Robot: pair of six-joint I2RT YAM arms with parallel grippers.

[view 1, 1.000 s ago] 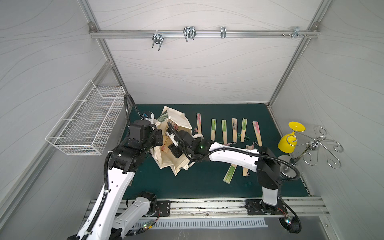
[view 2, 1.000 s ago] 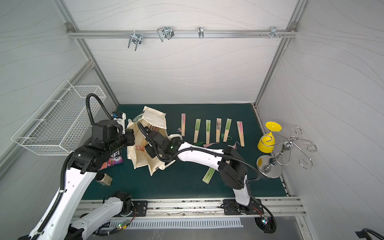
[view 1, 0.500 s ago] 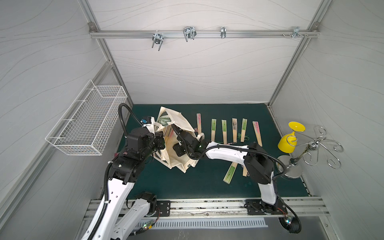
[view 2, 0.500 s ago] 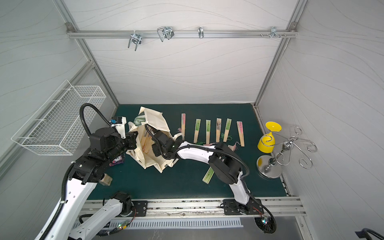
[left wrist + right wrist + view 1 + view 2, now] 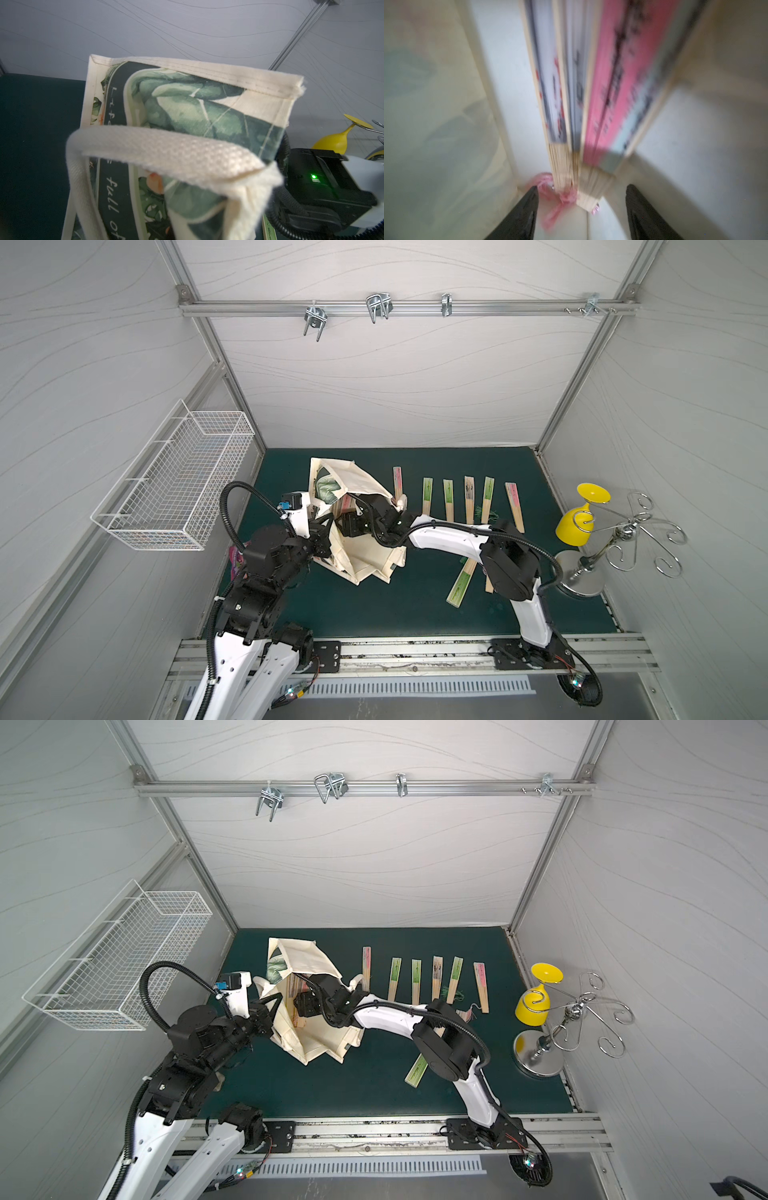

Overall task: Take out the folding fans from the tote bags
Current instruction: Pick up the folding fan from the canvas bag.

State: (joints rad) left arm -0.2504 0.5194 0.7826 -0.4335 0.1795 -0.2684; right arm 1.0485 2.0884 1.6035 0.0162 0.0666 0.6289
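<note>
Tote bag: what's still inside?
Inside the tote bag, the right wrist view shows several closed folding fans bunched in a corner, pink tassels at their ends, and the open right gripper beside them. Blur hides the count; canvas walls cover the rest.

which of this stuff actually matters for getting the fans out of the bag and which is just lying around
Job: tote bag; folding fans inside it; fans laid on the mat; left hand gripping the bag; right hand, open, inside the bag.
Lying about: wire basket; yellow goblet; metal swirl stand; pink packet.
</note>
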